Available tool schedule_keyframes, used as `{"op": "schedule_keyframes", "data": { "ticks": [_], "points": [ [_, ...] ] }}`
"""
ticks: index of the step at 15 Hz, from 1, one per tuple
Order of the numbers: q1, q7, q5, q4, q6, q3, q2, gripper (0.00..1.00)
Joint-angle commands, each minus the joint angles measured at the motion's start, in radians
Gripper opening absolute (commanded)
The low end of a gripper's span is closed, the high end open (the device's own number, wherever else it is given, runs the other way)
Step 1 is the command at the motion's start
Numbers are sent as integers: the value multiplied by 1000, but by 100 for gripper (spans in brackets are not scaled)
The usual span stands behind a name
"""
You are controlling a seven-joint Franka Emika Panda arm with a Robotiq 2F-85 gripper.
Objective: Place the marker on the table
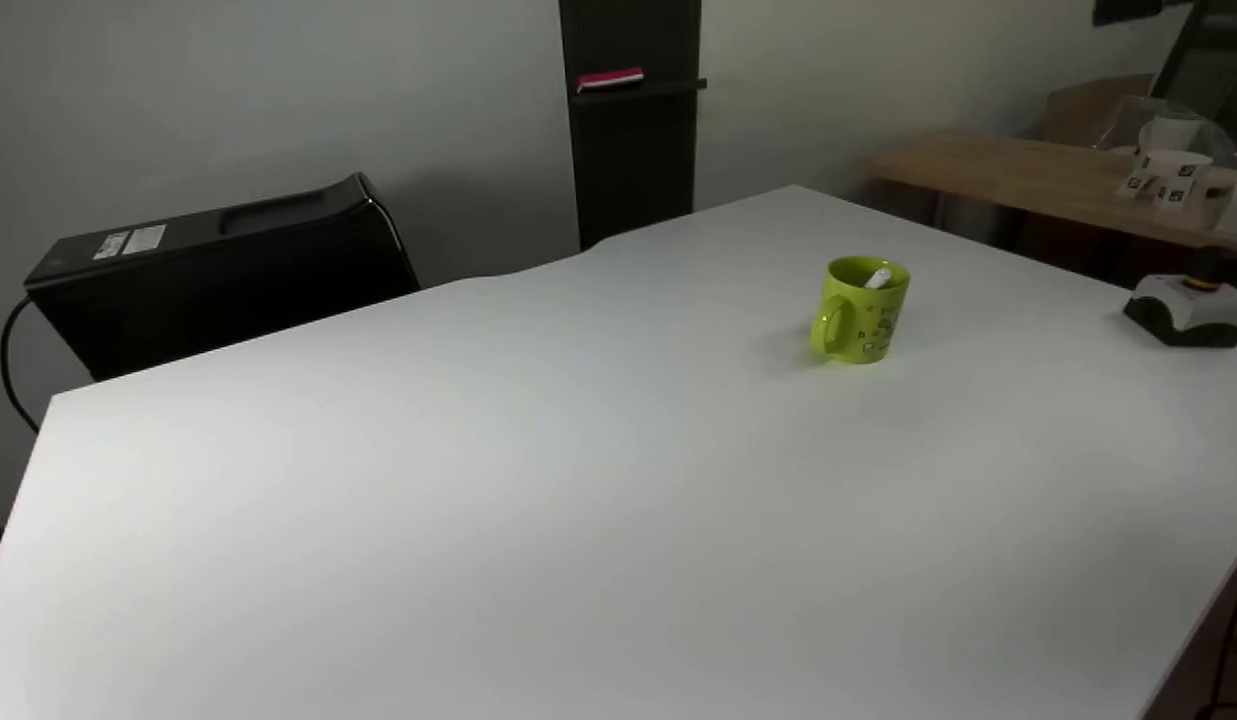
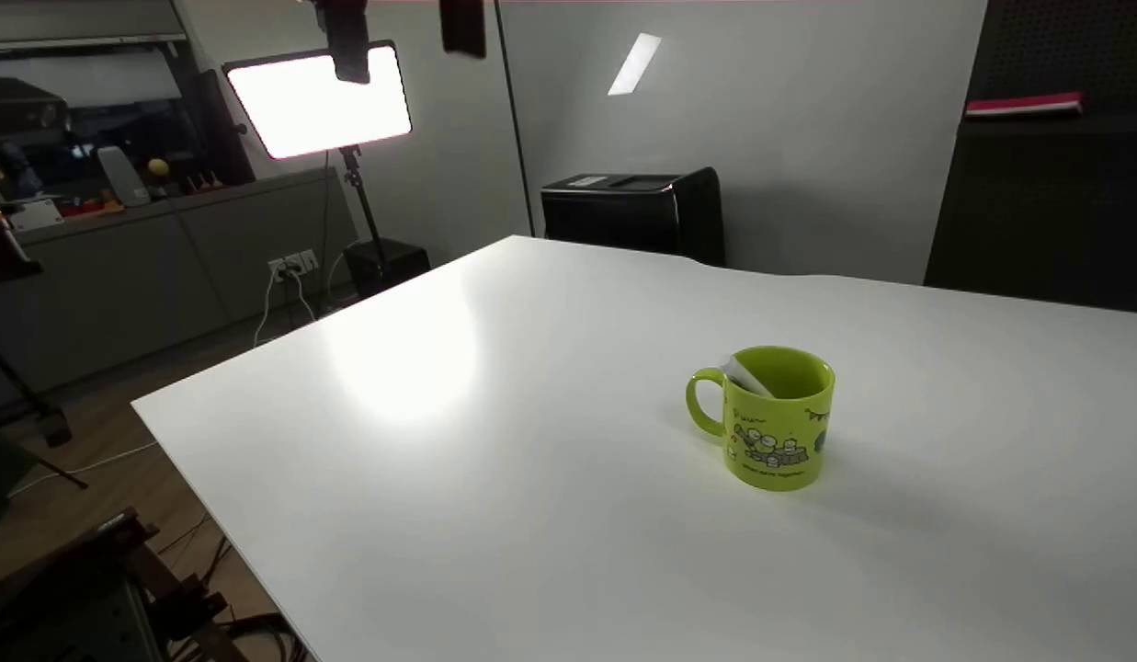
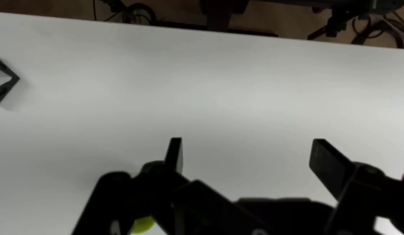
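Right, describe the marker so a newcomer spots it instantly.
Find the large white table; on it stands a printed, handled lime-green mug. The marker slants inside that mug, its lower part hidden. Look for its white, stick-like upper end, pale against the mug's bright green.

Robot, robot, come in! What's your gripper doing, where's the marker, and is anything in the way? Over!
Gripper open, empty. Marker tilted inside the green mug, not yet on the table. Mug around it might hinder the grab.

Glossy mug (image 2: 775,437), smooth glossy table (image 2: 550,395), wooden desk (image 1: 1008,168)
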Motion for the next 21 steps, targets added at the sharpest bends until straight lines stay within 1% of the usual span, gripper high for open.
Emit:
{"op": "schedule_keyframes", "data": {
  "ticks": [1, 5, 7, 12, 17, 21],
  "points": [
    [-1, -19, -12, -27, 76, -11, 20, 100],
    [-7, -54, -15, -56, 212, -26, 46, 100],
    [-14, -79, -13, -51, 249, -40, 68, 100],
    [-47, -155, -32, -11, 282, -82, 136, 100],
    [-85, -190, -58, 64, 295, -117, 237, 100],
    [-104, -208, -57, 120, 368, -130, 327, 100]
  ]
}}
